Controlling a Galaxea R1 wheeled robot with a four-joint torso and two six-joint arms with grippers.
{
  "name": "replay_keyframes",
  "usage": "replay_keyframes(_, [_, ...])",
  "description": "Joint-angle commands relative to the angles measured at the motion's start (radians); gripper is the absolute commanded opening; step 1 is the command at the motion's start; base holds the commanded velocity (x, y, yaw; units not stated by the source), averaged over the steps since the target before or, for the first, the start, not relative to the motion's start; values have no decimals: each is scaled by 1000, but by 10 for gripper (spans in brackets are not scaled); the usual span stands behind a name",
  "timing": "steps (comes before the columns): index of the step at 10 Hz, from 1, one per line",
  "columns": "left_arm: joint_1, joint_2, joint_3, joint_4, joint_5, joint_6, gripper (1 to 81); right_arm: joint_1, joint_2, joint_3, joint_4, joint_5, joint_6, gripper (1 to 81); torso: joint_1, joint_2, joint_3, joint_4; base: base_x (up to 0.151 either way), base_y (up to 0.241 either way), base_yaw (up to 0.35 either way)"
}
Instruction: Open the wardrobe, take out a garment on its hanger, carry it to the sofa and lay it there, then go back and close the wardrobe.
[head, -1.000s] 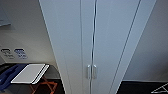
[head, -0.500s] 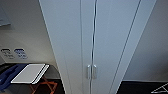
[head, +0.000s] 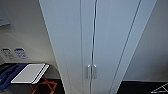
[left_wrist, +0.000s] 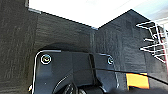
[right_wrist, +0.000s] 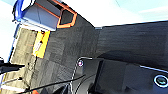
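A: Anything changed in the last second?

B: Nothing. The wardrobe (head: 100, 45) stands dead ahead as before, both doors shut, so opening hasn't begun.

A: What's it like?

B: Smooth matte white panels, tall and narrow, with two short silver handles (head: 91, 72) at the seam. A white folding table (head: 29, 73) on orange legs sits left; dark carpet (left_wrist: 65, 32) below.

A: The tools?

B: Can't tell for either one.

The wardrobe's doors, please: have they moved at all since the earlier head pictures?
No. The wardrobe doors remain shut, their silver handles paired at the seam, placed as before relative to the white board at lower left.
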Motion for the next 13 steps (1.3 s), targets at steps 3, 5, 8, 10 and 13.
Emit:
replay_keyframes(3, [-348, -242, 288, -2, 153, -5, 811, 341, -141, 213, 6, -75, 87, 811, 0, 0, 0, 0, 0, 0, 0])
replay_keyframes(5, [-457, -255, 297, -8, 204, -12, 811, 424, -130, 201, 8, -91, 110, 811, 1, 1, -1, 0, 0, 0, 0])
replay_keyframes(8, [-662, -244, 288, -64, 277, -49, 811, 560, -69, 146, 6, -149, 161, 811, 2, 1, -2, 0, 0, 0, 0])
replay_keyframes(10, [-781, -209, 268, -120, 361, -51, 811, 639, -24, 115, 6, -184, 176, 811, 2, 1, -3, 0, 0, 0, 0])
replay_keyframes(13, [-923, -126, 202, -165, 411, -51, 811, 746, 12, 105, 5, -196, 209, 811, 3, 1, -3, 0, 0, 0, 0])
